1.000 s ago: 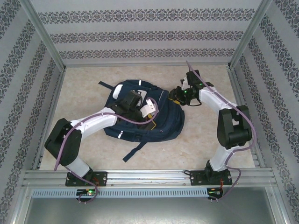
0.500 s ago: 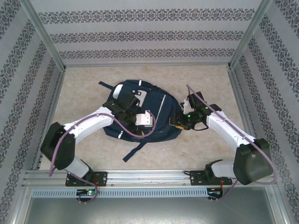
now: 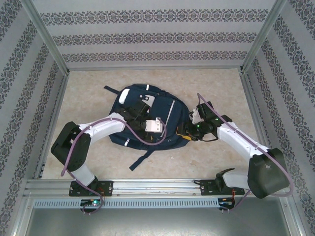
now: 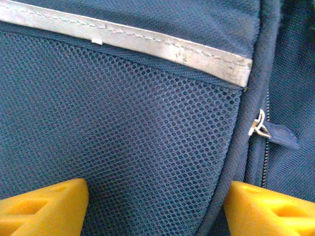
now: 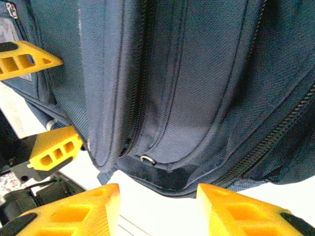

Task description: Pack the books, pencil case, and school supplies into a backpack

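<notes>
Navy backpack point(image 3: 174, 130) sits under open left tool point(image 4: 156, 189); open, empty right tool point(image 5: 157, 191) has reached its edge.

A pale beige marbled table point(image 3: 88, 83) fills the centre of the frame. Pale wallpaper with dark ornamental bands covers the back wall point(image 3: 157, 37) and side walls point(image 3: 24, 88). Aluminium posts point(image 3: 47, 42) slant at the upper corners, and a metal rail point(image 3: 157, 187) crosses the bottom.

backpack point(image 3: 178, 115) fills mid-table. left arm point(image 3: 98, 129) and right arm point(image 3: 236, 140) reach in from the near side. table point(image 3: 221, 88) lies open behind and beside it.
</notes>
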